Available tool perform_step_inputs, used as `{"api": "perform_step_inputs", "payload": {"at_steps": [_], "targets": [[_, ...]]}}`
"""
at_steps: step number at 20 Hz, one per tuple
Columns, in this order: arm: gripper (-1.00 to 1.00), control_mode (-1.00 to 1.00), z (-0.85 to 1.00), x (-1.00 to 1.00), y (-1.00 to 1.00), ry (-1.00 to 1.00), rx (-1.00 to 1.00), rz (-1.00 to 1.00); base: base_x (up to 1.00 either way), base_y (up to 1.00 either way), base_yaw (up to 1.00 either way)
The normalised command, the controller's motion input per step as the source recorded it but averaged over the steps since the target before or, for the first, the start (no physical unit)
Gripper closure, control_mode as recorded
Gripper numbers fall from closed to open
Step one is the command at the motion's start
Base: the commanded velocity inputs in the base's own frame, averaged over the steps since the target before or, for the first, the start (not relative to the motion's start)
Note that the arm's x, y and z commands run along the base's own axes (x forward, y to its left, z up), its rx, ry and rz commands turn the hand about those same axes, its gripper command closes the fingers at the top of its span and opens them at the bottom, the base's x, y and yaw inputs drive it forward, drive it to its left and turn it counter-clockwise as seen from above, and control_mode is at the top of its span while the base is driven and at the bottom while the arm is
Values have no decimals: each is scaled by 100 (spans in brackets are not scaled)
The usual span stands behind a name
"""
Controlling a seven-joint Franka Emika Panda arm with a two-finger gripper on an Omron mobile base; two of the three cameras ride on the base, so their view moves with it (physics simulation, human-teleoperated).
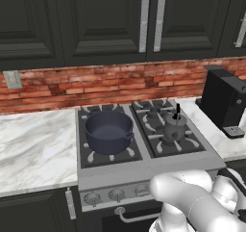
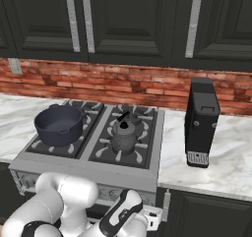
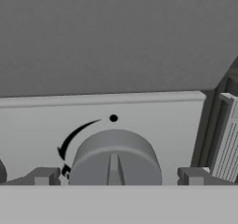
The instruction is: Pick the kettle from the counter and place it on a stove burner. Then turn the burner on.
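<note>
Hand view: two fingers (image 3: 116, 176) spread around one stove knob (image 3: 115, 160); base views: one kettle (image 1: 174, 126) on a burner.

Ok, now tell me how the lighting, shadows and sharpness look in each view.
Left base view: even, flat light, soft shading inside the pot, no glare on the counter. Right base view: equally even, the kettle crisp, the coffee machine dark with few details. Hand view: the stove knob is very close and slightly soft, between the open gripper fingertips, with no shadow cast.
</note>
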Motion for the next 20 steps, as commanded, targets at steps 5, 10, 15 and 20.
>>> {"api": "perform_step_inputs", "payload": {"at_steps": [5,10,15,20], "targets": [[-100,-100,0,-8,-1,0,0,0,0,0,0],[-100,-100,0,-11,-2,0,0,0,0,0,0],[-100,-100,0,0,0,0,0,0,0,0,0],[-100,-100,0,5,0,0,0,0,0,0,0]]}}
